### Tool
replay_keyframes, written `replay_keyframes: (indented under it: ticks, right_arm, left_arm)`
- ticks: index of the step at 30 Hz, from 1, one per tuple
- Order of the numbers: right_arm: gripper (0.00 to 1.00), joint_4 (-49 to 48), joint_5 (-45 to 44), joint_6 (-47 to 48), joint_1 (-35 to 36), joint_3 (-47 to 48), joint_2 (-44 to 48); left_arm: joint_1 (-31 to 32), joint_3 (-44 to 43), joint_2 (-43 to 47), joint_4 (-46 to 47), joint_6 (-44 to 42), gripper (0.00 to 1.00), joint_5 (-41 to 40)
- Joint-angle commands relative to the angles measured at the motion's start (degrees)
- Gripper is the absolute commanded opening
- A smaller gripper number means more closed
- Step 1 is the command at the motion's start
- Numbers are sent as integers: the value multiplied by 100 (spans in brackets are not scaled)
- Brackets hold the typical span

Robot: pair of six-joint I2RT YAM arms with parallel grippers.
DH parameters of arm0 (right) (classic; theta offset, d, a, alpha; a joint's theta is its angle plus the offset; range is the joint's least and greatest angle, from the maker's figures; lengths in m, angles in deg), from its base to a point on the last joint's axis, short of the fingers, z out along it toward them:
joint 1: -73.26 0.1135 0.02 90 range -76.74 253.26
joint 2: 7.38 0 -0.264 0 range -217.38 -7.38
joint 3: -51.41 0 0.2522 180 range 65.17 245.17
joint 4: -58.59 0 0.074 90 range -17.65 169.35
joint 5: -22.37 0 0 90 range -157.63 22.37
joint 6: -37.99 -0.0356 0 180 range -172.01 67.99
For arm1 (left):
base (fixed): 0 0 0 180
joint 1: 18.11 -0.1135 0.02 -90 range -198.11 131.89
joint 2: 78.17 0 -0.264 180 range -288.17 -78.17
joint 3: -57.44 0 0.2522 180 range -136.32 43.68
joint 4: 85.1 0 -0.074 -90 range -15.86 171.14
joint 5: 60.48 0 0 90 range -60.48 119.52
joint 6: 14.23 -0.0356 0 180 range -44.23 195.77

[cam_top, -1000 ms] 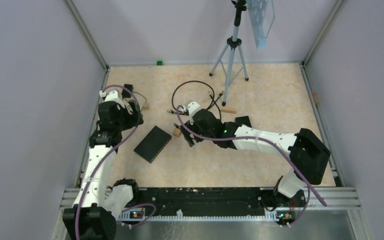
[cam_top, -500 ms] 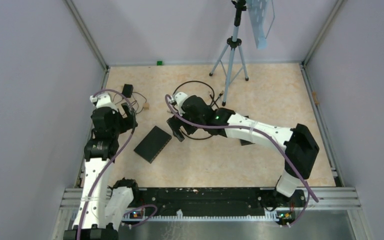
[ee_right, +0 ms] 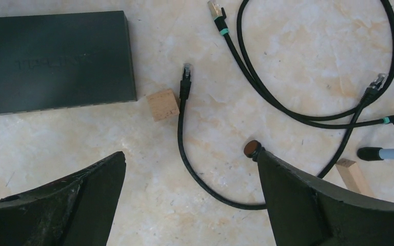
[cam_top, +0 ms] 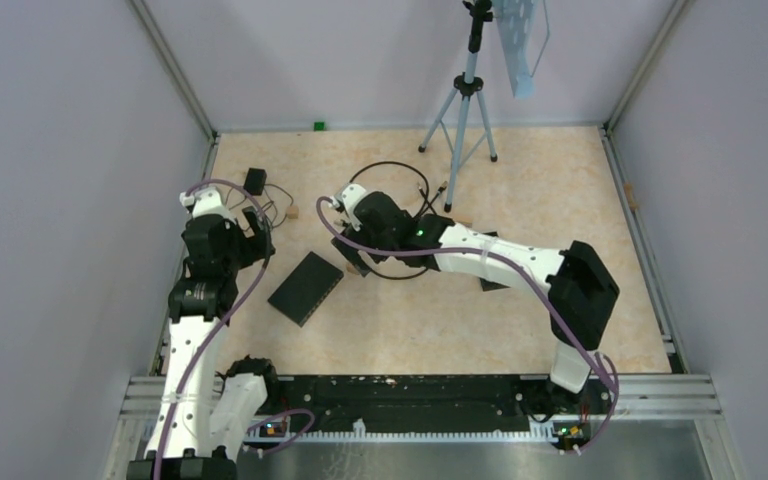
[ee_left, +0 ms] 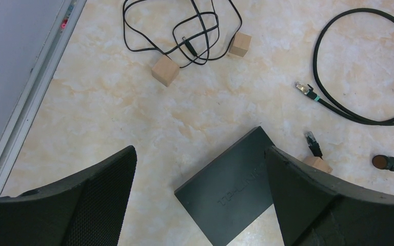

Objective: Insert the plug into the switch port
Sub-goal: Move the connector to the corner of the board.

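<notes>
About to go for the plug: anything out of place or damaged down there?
Nothing looks damaged. The switch lies diagonal on the table, and the plug lies loose right beside a wood block.

Round plug: wood block just beside at 8 o'clock, switch at 10, 2nd cable loops thru 1-4 o'clock, bare desk at 12 & btwn cables leaves right claw room.
</notes>
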Motion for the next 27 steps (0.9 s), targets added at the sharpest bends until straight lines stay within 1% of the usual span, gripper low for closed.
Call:
replay_keyframes:
  ticks: [1,3,7,9,13,15,21,25,27]
  right_arm:
    - [98,168,99,146,-234,581,-322]
    - [94,155,577,139,-440,599,-378]
    - [88,9,1087,342,-533,236,-510]
    - [85,-112,1327,475,-535,-77,-581]
    - [80,-806,1557,403,-535,-905,-579]
    - [77,-1168,1589,300,-535,-1215,-623]
    - [73,-1937,1343,-110,-535,-1671,-853]
    - [69,-2159,1020,-160,-529,-1761,-930]
    - [66,-2152,1005,-104,-526,-1745,-980]
  left_arm:
    - [-31,-228,60,-131,153,99,70]
    - [-28,-308,17,-239,236,99,191]
    - [-25,-128,96,-213,278,99,118]
    - [-25,-127,129,-183,266,99,111]
    - [-27,-99,81,-128,244,99,184]
    - [-30,-114,42,-119,249,99,220]
    - [-27,-79,-84,-57,227,99,321]
    - [-31,-77,-77,-70,209,99,332]
    - [-28,-67,-62,-62,216,99,323]
